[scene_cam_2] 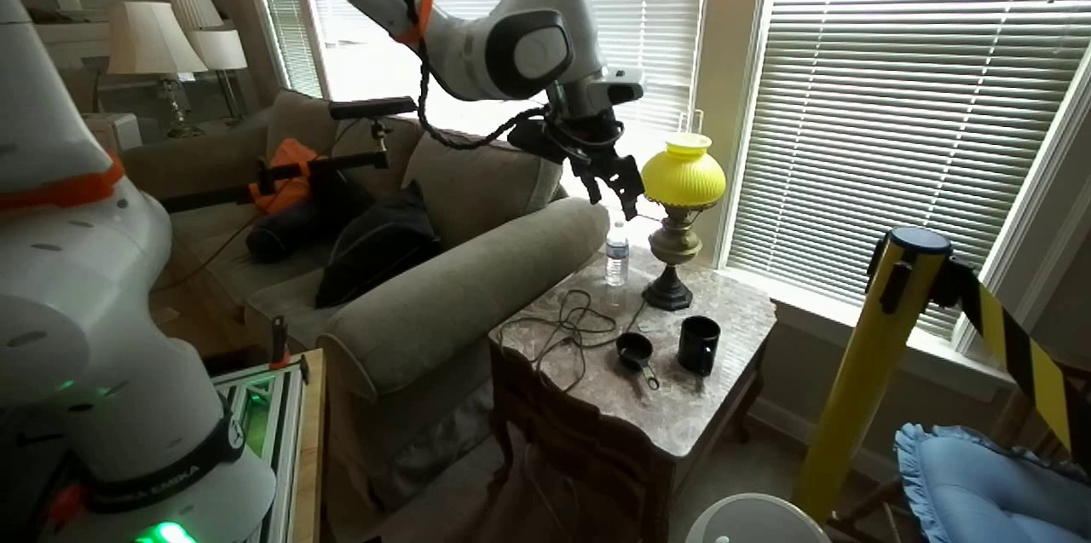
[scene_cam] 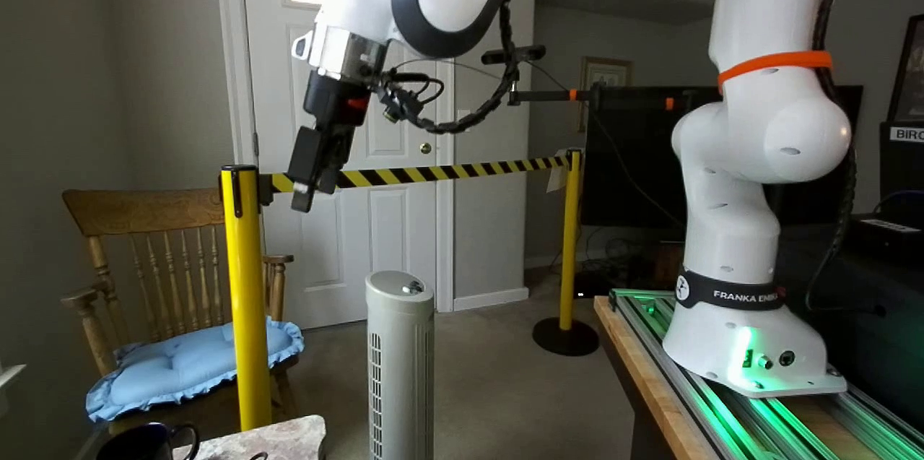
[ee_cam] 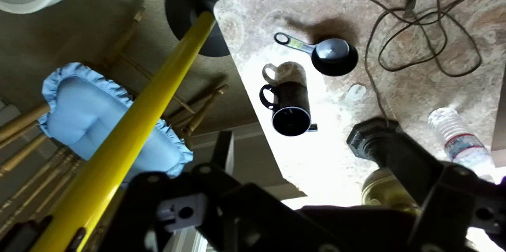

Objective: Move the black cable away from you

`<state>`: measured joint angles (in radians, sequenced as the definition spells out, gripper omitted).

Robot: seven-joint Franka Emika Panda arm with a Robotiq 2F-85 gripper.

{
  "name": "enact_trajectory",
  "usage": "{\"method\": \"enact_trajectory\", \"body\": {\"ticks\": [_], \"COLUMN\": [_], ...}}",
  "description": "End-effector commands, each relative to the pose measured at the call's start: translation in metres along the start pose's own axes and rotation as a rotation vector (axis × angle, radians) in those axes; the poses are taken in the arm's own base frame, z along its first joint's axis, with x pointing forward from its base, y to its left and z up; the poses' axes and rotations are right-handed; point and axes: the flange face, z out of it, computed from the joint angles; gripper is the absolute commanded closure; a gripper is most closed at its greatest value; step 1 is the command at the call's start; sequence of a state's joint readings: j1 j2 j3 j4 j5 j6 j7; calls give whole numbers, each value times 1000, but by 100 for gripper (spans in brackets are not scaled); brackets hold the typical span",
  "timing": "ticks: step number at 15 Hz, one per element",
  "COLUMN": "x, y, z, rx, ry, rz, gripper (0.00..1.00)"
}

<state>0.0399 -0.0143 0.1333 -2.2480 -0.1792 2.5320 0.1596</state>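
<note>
A thin dark cable (scene_cam_2: 569,324) lies in loose loops on the marble-topped table (scene_cam_2: 673,419), on the side by the sofa arm. In the wrist view the cable (ee_cam: 411,6) is looped at the upper right, and one strand runs to the lamp's base. In an exterior view (scene_cam: 274,438) only a corner of the table shows and the cable is out of view. My gripper (scene_cam_2: 614,209) hangs well above the table's far side, near the lamp. In the wrist view the fingers of the gripper (ee_cam: 312,145) stand wide apart with nothing between them.
The yellow-shaded lamp (scene_cam_2: 684,176), a water bottle (scene_cam_2: 616,257), a black mug (scene_cam_2: 699,343) and a black measuring cup (scene_cam_2: 635,349) stand on the table. The sofa arm (scene_cam_2: 477,287) borders it. A yellow post (scene_cam_2: 861,381) and a tower fan (scene_cam: 401,373) stand close by.
</note>
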Motion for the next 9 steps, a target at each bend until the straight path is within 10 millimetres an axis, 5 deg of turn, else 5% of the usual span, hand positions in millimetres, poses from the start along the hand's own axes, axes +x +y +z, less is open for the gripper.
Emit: {"method": "enact_trajectory", "body": {"ticks": [1,9], "x": [24,30], "y": [-36,-126], "z": [72,167], "rx": [12,126], "ry": [-81,-205], "rz": [-65,-285], "gripper": [0,0]}}
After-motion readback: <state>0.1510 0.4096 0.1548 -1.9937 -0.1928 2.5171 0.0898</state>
